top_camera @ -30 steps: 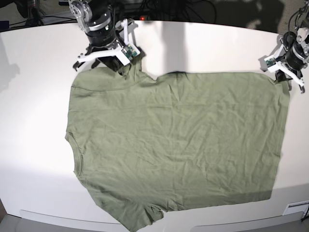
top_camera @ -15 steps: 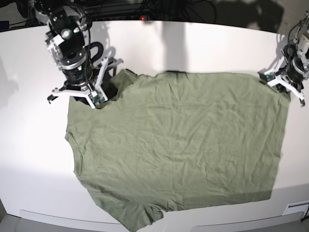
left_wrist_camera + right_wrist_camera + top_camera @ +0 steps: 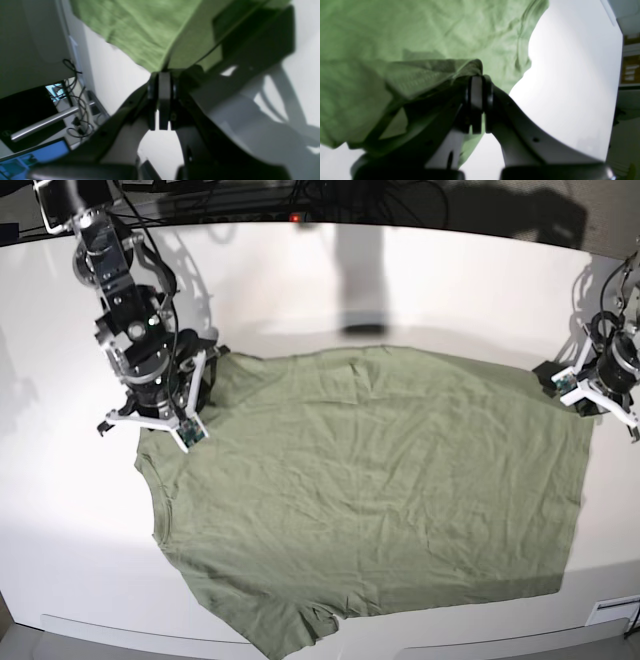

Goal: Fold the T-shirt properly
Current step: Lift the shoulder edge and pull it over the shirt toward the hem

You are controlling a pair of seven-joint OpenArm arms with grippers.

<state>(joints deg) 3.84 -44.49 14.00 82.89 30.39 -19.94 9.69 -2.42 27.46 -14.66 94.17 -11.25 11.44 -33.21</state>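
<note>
The green T-shirt (image 3: 370,490) lies spread and wrinkled on the white table (image 3: 420,280), collar side to the left and hem to the right. My right gripper (image 3: 165,405) stands over the shirt's far left corner, at the sleeve. In the right wrist view this right gripper (image 3: 478,77) is shut on a folded-over flap of the T-shirt (image 3: 395,37). My left gripper (image 3: 588,392) sits at the far right hem corner. The left wrist view shows the left gripper (image 3: 161,73) shut on an edge of the T-shirt (image 3: 140,32), which rises off the table there.
Cables (image 3: 300,200) run along the table's far edge. The table's front edge (image 3: 120,630) passes under the near sleeve. A small white label (image 3: 612,610) sits at the front right corner. Bare table surrounds the shirt on the left and at the back.
My right gripper has swung from the back edge toward the front left, pulling the sleeve corner with it. My left gripper has drawn the hem corner slightly toward the front. The shirt's far edge now lies nearer.
</note>
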